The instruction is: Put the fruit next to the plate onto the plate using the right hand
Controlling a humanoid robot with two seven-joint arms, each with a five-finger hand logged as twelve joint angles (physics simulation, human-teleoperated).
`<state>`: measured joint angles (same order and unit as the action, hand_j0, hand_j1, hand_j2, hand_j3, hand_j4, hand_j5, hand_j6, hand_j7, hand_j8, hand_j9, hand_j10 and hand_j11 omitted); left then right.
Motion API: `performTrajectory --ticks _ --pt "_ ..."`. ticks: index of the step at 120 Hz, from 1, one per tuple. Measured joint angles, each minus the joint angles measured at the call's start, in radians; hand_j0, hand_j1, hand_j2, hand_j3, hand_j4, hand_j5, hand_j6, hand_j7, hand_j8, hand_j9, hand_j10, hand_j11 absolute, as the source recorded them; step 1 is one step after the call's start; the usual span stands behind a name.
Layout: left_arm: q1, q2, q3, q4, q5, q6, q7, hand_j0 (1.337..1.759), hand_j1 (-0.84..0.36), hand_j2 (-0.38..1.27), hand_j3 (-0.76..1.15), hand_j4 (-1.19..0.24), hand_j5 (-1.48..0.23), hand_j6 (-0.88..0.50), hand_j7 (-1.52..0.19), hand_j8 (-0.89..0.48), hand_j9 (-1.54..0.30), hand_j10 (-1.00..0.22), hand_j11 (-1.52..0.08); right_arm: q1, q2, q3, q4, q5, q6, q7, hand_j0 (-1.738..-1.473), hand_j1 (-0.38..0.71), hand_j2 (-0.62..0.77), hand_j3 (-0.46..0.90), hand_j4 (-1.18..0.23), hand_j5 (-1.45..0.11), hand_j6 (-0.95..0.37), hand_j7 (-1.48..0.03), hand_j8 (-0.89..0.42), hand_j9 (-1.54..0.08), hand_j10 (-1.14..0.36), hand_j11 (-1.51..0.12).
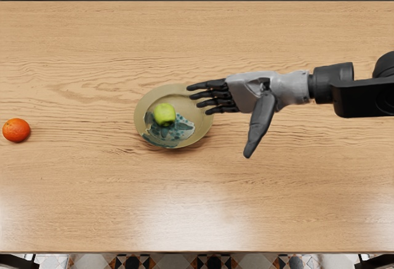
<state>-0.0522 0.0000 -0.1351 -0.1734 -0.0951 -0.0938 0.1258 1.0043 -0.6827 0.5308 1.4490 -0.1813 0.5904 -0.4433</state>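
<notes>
A green apple (164, 114) lies on the round beige plate (148, 106) with a teal pattern, near the table's middle. My right hand (231, 112) hovers at the plate's right rim, its arm coming in from the right edge. Its fingers (209, 95) are stretched out flat over the rim and its thumb points down toward the front. It holds nothing, and a small gap separates the fingertips from the apple. The left arm does not show.
An orange (16, 130) sits alone far left on the wooden table (197, 207). The table's far edge runs along the top of the view, its near edge along the bottom.
</notes>
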Motion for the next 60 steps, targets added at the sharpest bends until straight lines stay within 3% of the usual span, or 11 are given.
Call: performTrajectory --ticks 60 --pt "0.000 0.000 0.000 0.000 0.000 0.000 0.000 1.658 0.35 0.00 0.00 0.00 0.00 0.00 0.00 0.00 0.00 0.00 0.00 -0.071 -0.245 -0.003 -0.004 0.194 0.021 -0.001 -1.658 -0.35 0.00 0.00 0.00 0.00 0.00 0.00 0.00 0.00 0.00 0.00"
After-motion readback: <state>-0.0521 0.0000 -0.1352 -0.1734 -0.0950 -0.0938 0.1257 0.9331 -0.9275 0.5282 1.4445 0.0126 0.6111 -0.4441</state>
